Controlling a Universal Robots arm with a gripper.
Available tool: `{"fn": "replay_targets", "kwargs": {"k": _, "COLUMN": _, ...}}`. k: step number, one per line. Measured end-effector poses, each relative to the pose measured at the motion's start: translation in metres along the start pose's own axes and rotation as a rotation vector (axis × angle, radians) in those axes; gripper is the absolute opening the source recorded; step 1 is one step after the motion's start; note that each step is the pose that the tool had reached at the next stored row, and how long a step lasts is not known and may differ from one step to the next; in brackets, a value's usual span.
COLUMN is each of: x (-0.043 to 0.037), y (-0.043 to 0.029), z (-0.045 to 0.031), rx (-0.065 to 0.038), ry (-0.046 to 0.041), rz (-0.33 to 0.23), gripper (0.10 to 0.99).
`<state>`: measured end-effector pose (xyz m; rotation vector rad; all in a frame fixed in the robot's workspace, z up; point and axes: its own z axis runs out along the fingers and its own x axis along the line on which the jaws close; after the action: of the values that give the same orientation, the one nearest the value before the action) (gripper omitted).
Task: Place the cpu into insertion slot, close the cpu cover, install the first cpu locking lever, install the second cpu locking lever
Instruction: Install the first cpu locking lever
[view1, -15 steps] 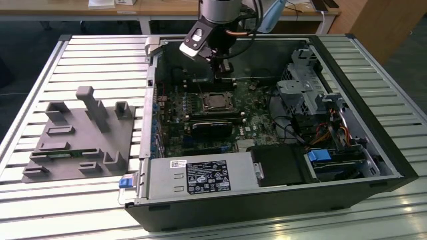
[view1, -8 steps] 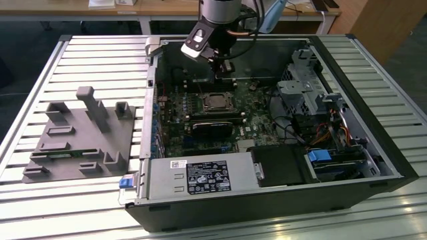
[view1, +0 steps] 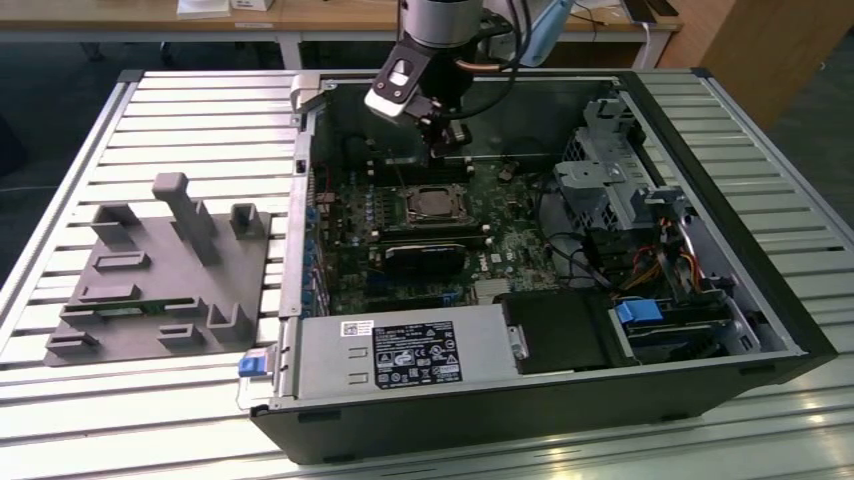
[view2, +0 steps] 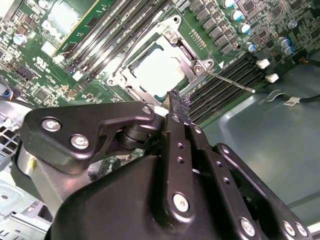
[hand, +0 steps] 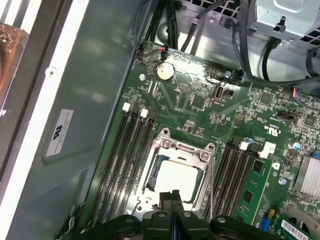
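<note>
The cpu (view1: 433, 203) lies in the insertion slot (view1: 406, 206) on the green motherboard inside the open computer case. Its pale metal top (view2: 157, 70) shows through the window of the cpu cover (view2: 199, 66), which lies flat over it. In the first wrist view the cpu (hand: 177, 177) sits inside the cover frame (hand: 182, 149). A thin locking lever (view2: 232, 81) sticks out from a corner of the socket over the memory slots. My gripper (view1: 445, 140) hangs above the board just behind the socket. Its fingertips (view2: 177, 102) are pressed together with nothing between them, and the gripper (hand: 172, 196) hovers at the socket's edge.
Long black memory slots (view2: 220, 95) flank the socket on both sides. A drive cage (view1: 607, 180) and cables (hand: 250, 40) fill the exterior view's right of the case. The power supply (view1: 400, 350) sits at the front. A grey fixture (view1: 160, 270) stands on the slatted table.
</note>
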<state>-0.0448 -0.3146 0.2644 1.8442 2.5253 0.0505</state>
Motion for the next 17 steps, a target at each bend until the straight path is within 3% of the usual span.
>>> {"fn": "replay_targets", "kwargs": {"k": 17, "x": 0.0000, "y": 0.0000, "z": 0.0000, "rx": 0.001, "ry": 0.0022, "rz": -0.063, "gripper": 0.106}}
